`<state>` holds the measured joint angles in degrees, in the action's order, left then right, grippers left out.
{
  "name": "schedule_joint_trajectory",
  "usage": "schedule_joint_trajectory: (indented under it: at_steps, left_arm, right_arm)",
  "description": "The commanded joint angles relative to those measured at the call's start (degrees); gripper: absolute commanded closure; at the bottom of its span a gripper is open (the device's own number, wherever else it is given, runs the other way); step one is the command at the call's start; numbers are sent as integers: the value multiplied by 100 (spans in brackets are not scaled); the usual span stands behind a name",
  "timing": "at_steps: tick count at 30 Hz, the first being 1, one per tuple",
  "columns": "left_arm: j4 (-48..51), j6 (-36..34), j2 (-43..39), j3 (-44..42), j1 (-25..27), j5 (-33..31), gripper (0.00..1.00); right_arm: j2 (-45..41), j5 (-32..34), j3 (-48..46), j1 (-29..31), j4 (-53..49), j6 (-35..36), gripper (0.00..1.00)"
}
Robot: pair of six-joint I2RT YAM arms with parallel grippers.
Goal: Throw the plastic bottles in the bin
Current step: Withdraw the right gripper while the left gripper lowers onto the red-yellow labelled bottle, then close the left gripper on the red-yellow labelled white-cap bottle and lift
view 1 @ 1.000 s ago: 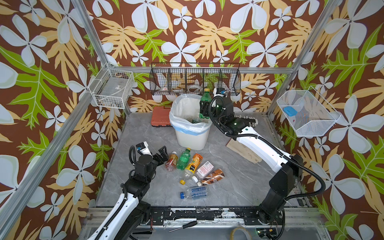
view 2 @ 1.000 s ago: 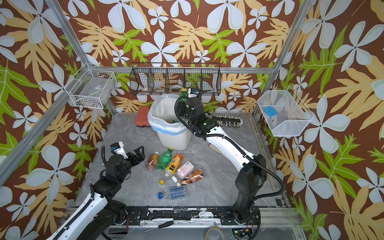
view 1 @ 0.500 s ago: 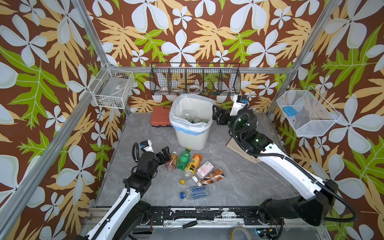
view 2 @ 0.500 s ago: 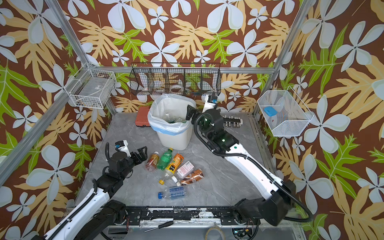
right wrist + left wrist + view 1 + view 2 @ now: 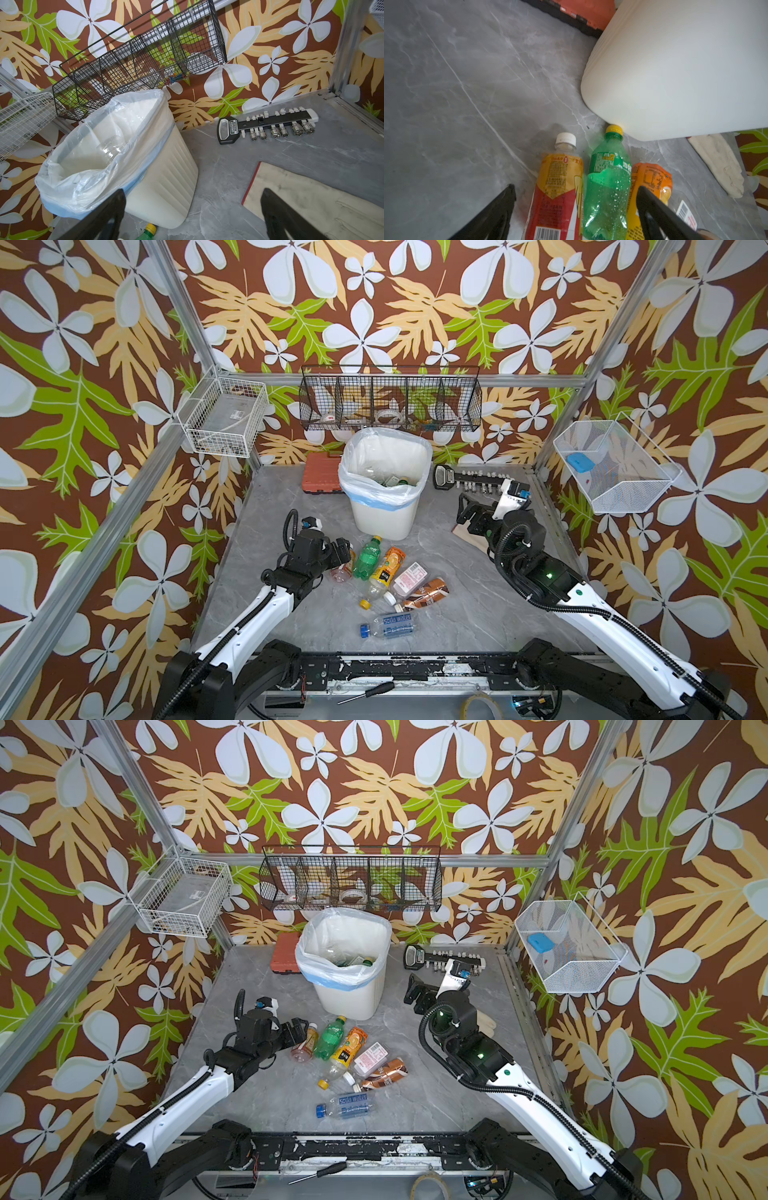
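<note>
Pulled back from the bin (image 5: 384, 514), the right gripper (image 5: 466, 511) gapes wide and empty, while the left gripper (image 5: 576, 187) spreads wide over the green bottle (image 5: 608, 187).

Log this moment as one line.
left tool open over green plastic bottle and red-yellow-labelled bottle | right tool open, empty, near white plastic bin

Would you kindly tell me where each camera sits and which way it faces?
Top views: stereo pair high at the front, looking down at the grey marble tabletop; the left arm and right arm show.
Left wrist: on the left arm, looking past the open left gripper at the green plastic bottle; black fingertips show.
Right wrist: on the right arm, facing the white lined plastic bin; fingertips of the open right gripper show.
Shared: both wrist views catch that bin and bottle.
</note>
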<state>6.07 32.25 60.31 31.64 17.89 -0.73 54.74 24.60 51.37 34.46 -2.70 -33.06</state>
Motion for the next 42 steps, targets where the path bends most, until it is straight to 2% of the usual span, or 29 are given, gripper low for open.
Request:
schedule_joint_trajectory:
  at_steps: [1,17,29,37,42]
  left_arm:
    - [149,-94,148,27,-5,280,10]
    - [47,-103,1065,-13,8,412,13]
    - [-172,24,1557,23,5,406,19]
    - [-285,103,1626,-7,5,398,33]
    - [-266,137,1594,-18,0,337,38]
  right_arm:
    - [-34,194,-12,0,-34,10,0]
    - [230,96,-108,0,162,62,0]
    - [256,174,-123,0,182,107,0]
    - [247,176,-163,-1,185,98,0]
    - [189,176,-219,0,225,67,0]
